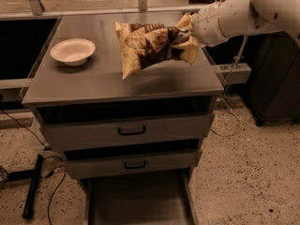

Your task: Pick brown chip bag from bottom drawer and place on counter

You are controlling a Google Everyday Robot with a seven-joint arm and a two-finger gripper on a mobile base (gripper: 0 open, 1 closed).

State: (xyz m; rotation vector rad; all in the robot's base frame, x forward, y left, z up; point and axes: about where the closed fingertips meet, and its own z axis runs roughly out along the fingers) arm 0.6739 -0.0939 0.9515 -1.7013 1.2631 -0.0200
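- My gripper (pixel 186 37) is over the right rear part of the counter (pixel 93 81), reaching in from the right on my white arm (pixel 243 13).
- My fingers (pixel 190 54) are clamped on the right end of the brown chip bag (pixel 145 46), one above the crumpled edge and one below.
- The bag stretches out to the left of my grip, lying roughly sideways over the counter, and its lower left corner droops toward the metal top; I cannot tell whether that corner touches.
- A dark shadow lies on the counter beneath the bag.
- A white bowl (pixel 73 51) sits on the left side of the counter, well apart from the bag.
- Below, the two upper drawers (pixel 131 131) with black handles stand partly pulled out.
- The bottom drawer (pixel 138 200) is pulled out farthest, showing its flat floor.
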